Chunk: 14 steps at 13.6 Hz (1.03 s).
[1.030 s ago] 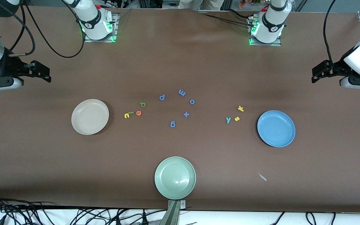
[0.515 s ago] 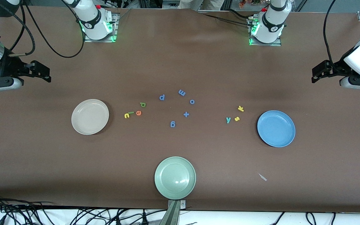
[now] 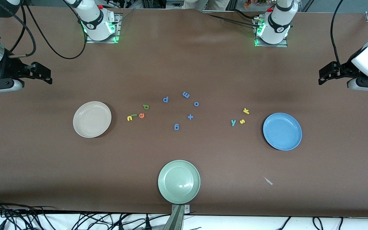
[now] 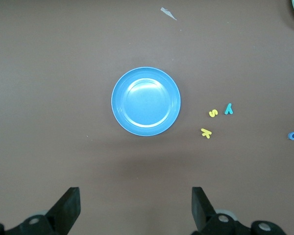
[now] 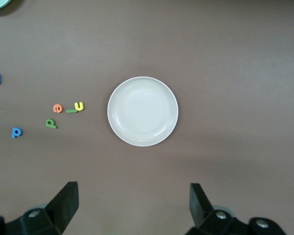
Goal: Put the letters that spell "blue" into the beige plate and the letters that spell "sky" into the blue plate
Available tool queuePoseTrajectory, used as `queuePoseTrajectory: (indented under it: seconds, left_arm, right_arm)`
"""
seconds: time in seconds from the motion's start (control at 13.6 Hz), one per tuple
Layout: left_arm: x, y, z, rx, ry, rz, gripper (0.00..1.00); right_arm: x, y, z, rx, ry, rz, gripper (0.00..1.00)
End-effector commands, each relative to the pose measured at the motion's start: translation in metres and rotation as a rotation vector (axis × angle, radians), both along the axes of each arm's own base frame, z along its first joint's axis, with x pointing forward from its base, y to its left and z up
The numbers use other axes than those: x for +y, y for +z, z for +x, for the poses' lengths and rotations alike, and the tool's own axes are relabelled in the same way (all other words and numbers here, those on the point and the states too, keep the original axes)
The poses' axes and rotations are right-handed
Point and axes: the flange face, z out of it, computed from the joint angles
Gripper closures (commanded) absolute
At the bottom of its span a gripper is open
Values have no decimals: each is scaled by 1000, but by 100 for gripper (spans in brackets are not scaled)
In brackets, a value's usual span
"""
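Note:
The beige plate point(image 3: 92, 119) lies toward the right arm's end, with yellow u point(image 3: 129, 118), light green l point(image 3: 134, 115), orange e point(image 3: 141, 115) and green b point(image 3: 145, 107) on the table beside it. The blue plate point(image 3: 282, 131) lies toward the left arm's end, near yellow s point(image 3: 242, 121), yellow k point(image 3: 246, 111) and teal y point(image 3: 233, 122). Both plates hold nothing. My right gripper point(image 3: 46, 76) hangs open high over its table end, looking down on the beige plate point(image 5: 142, 111). My left gripper point(image 3: 322, 76) hangs open likewise above the blue plate point(image 4: 145, 101).
Several all-blue letters, among them a p point(image 3: 165, 99), an m point(image 3: 186, 94) and a g point(image 3: 176, 127), are scattered mid-table between the two letter groups. A pale green plate point(image 3: 179, 181) sits near the front edge. A small pale scrap point(image 3: 268, 181) lies nearer the camera than the blue plate.

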Motion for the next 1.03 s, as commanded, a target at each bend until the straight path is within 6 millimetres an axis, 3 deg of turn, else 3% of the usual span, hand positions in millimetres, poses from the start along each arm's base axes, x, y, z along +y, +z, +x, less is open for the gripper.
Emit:
queuePoseTrajectory:
  seconds: [0.0, 0.66, 0.96]
  left_arm:
    - [-1, 8, -3, -2, -6, -10, 0]
    - [0, 7, -3, 4, -11, -19, 0]
    - [-15, -16, -4, 109, -46, -16, 0]
  right_arm:
    - [-1, 1, -1, -5, -9, -4, 0]
    - [1, 7, 10, -33, -4, -2, 0]
    - [-4, 16, 13, -67, -8, -9, 0]
